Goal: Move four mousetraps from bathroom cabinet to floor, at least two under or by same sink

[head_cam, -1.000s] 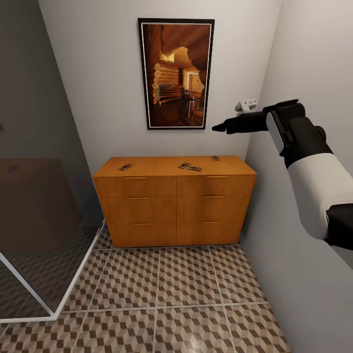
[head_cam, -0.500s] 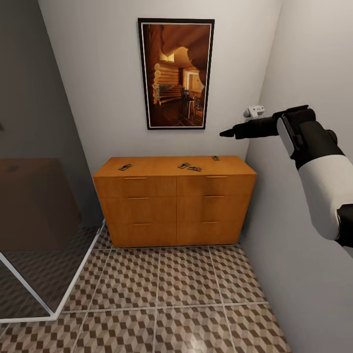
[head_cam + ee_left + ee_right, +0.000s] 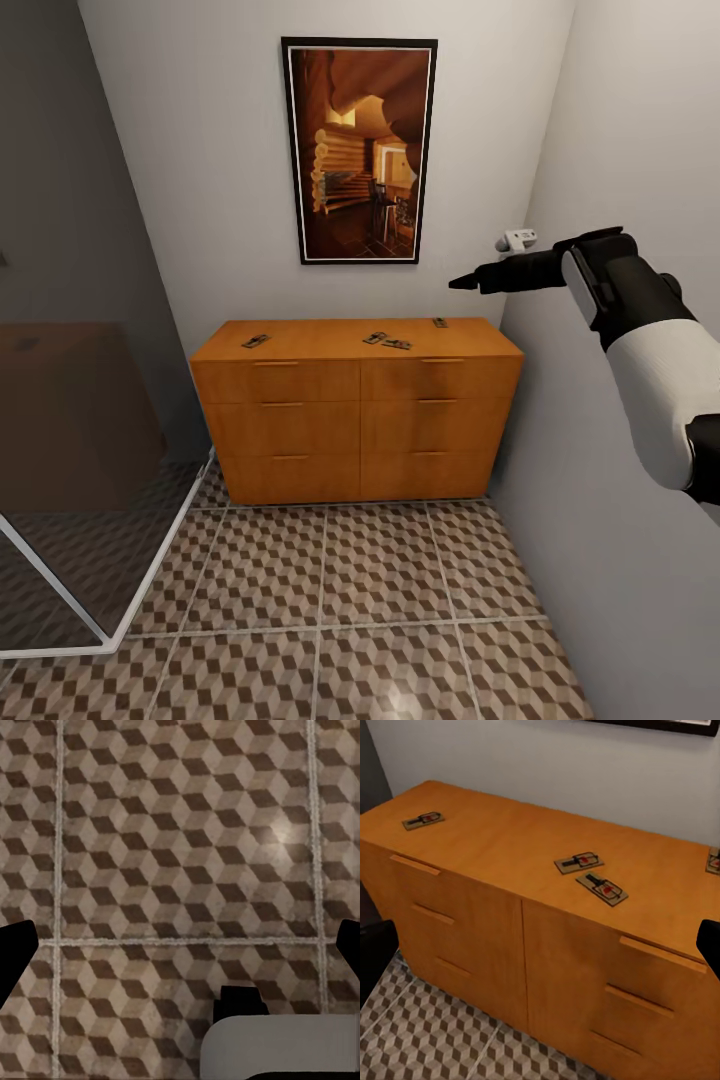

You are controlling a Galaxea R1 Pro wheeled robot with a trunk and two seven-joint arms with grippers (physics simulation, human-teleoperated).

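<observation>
One mousetrap [image 3: 714, 860] is cut off at the picture's edge.

Four mousetraps [image 3: 256, 341] atop cabinet [image 3: 300, 420]

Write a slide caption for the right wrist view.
Four mousetraps lie on the orange-brown cabinet top, drawers closed, above the cube-patterned bathroom floor.

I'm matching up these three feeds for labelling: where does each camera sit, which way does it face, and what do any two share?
Head view: high on the robot, facing the cabinet and wall picture; right gripper raised at the right.
Left wrist view: on the left arm, facing down at the bathroom floor; dark finger edges at the sides.
Right wrist view: on the right arm, facing down at the cabinet top and mousetraps.
Shared: head and right wrist views show cabinet, mousetraps.
</observation>
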